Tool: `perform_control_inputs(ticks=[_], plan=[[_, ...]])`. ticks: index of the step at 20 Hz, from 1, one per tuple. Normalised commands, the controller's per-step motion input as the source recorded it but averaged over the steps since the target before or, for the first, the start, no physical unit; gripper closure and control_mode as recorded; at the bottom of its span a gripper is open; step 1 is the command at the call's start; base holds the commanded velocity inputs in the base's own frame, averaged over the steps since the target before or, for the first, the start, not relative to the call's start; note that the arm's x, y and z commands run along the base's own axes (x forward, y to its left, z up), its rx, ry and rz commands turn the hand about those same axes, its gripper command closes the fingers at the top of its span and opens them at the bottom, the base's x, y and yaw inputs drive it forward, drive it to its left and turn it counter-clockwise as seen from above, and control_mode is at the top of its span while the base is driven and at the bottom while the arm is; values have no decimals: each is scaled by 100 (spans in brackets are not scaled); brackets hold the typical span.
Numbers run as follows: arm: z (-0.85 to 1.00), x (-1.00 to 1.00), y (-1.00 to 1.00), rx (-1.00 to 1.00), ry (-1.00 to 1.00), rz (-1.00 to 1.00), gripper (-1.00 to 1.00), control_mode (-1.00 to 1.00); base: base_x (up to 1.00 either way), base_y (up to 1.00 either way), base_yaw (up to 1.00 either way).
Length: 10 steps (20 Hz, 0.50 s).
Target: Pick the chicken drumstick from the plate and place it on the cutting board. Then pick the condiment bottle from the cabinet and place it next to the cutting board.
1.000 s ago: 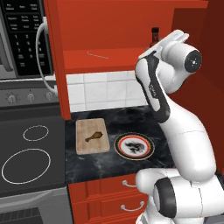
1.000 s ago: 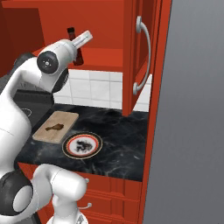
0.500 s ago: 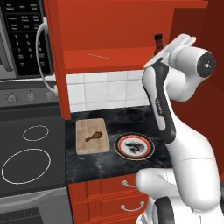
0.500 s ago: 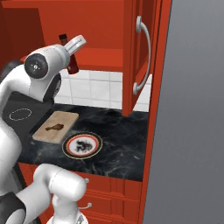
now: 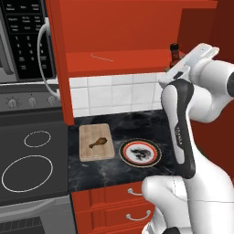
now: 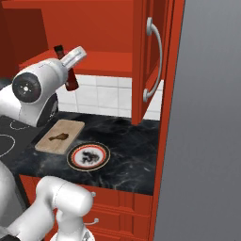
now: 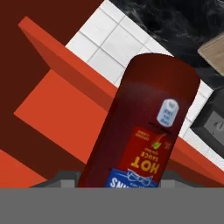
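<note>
One step done: chicken drumstick [image 5: 98,143] on cutting board [image 5: 87,157]. End effector [image 6: 71,71] apparently clamps condiment bottle [image 7: 144,131] (fingertips hidden), clear of cabinet [image 5: 128,61] shelf, for desk placement.

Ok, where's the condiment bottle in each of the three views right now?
Left base view: condiment bottle at upper right, its cap and neck rising behind the white wrist.
Right base view: upper left, tilted, just beyond the wrist, in front of the cabinet shelf.
Hand view: centre, close up, its label readable.
Shared landmark: the cabinet's red shelf edge above the white wall tiles.
</note>
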Motion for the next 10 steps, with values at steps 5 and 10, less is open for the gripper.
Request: perform_control_inputs(ticks=[5, 10], plan=[[-22, -38, 30, 3, 0, 1, 100, -100, 0, 0, 0], [-46, -3, 42, 0, 0, 6, 100, -100, 0, 0, 0]])
